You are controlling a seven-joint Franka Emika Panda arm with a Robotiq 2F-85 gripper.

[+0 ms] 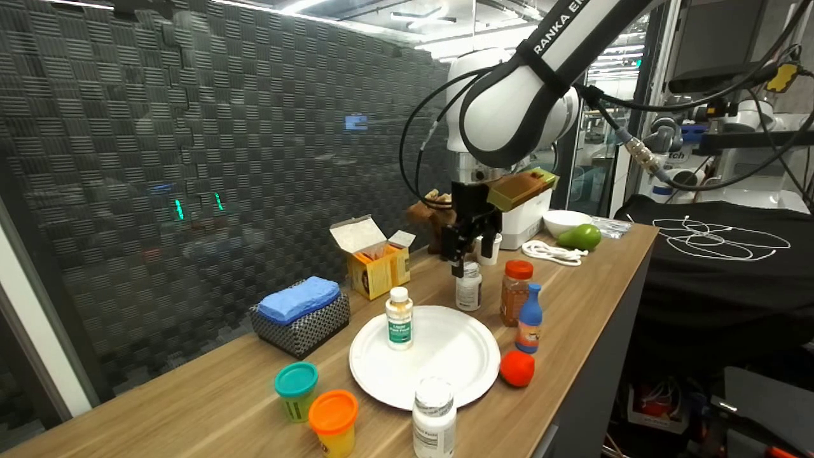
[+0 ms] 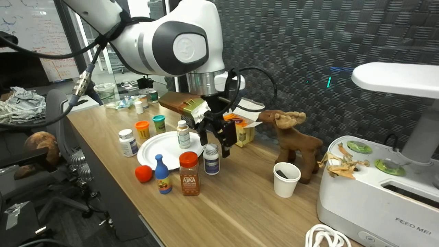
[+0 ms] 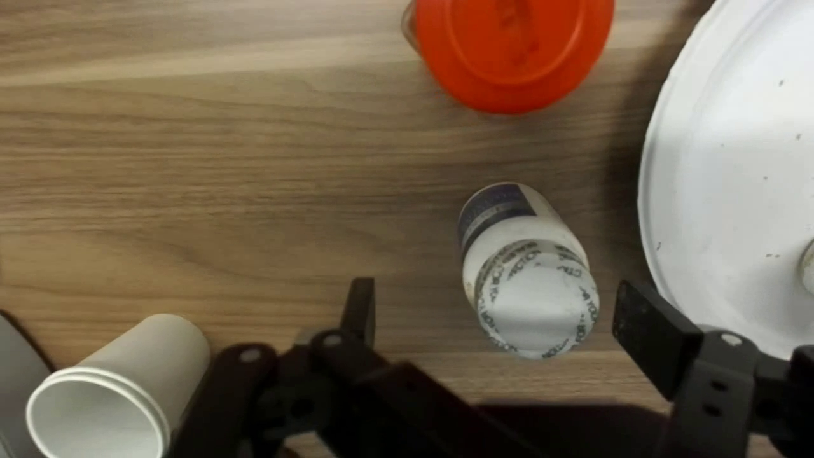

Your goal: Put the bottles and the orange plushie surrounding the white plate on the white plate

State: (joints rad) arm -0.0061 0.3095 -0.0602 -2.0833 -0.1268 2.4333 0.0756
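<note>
The white plate [image 1: 439,375] lies on the wooden counter, and a white bottle with a green label [image 1: 400,324] stands upright on it. My gripper [image 3: 505,315] is open, its fingers [image 3: 655,340] on either side of a white pill bottle's [image 3: 537,305] cap, with gaps to both. That bottle stands beside the plate. Around the plate also stand a red-capped spice jar [image 2: 189,176], a blue bottle [image 2: 163,176], another white pill bottle [image 1: 434,423], a green tub [image 1: 296,391] and an orange tub [image 1: 334,420]. The round red-orange thing [image 1: 517,368] at the rim seems to be the orange plushie.
A white cup [image 2: 286,180], a brown moose plush [image 2: 296,144] and a white planter [image 2: 363,192] stand near the gripper's side of the counter. An opened yellow carton [image 1: 379,267] and a dark box with a blue cloth [image 1: 300,300] line the wall.
</note>
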